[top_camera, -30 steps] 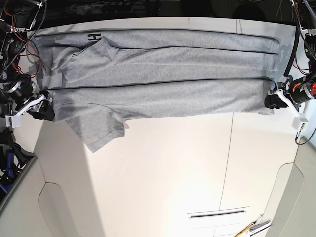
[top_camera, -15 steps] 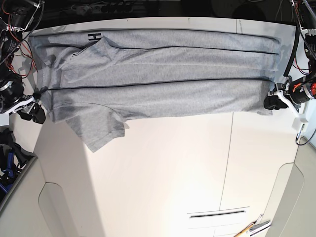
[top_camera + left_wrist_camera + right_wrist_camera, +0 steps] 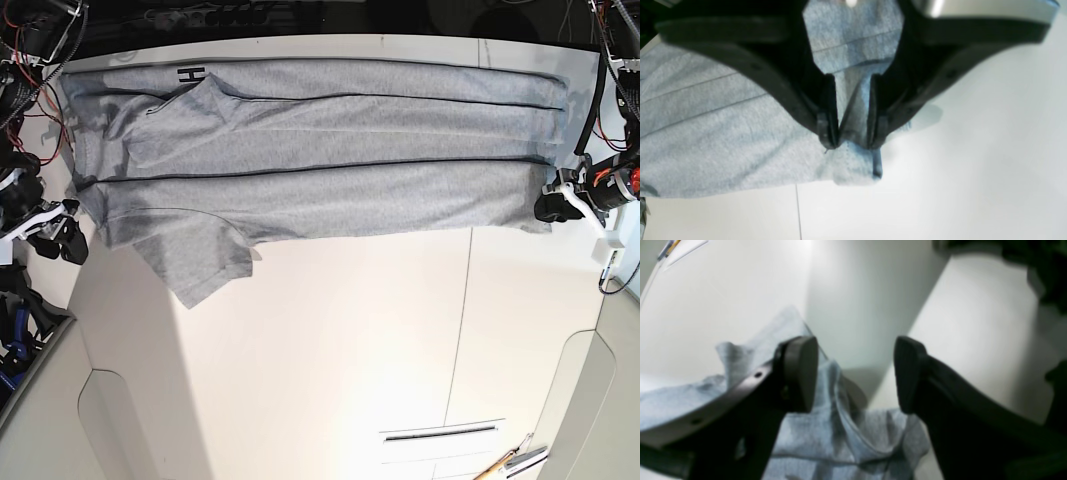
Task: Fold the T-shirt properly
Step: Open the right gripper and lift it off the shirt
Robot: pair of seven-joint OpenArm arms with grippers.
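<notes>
Right hand [image 3: 52, 232], fingers spread and holding nothing, hangs just off the shirt's [image 3: 320, 170] collar end. The shirt lies folded in long bands across the desk [image 3: 330, 340]. Left hand [image 3: 552, 203] pinches its hem corner.

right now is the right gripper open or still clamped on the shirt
Open. In the right wrist view the right gripper has its jaws spread wide, off the T-shirt; the base view shows it beside the cloth's edge.

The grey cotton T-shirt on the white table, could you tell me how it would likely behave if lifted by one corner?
The grey cotton T-shirt would probably sag: its folds lie flat and its sleeve droops crookedly. Cloth bunches between the left gripper fingers, so it likely crumples easily. It seems light.
</notes>
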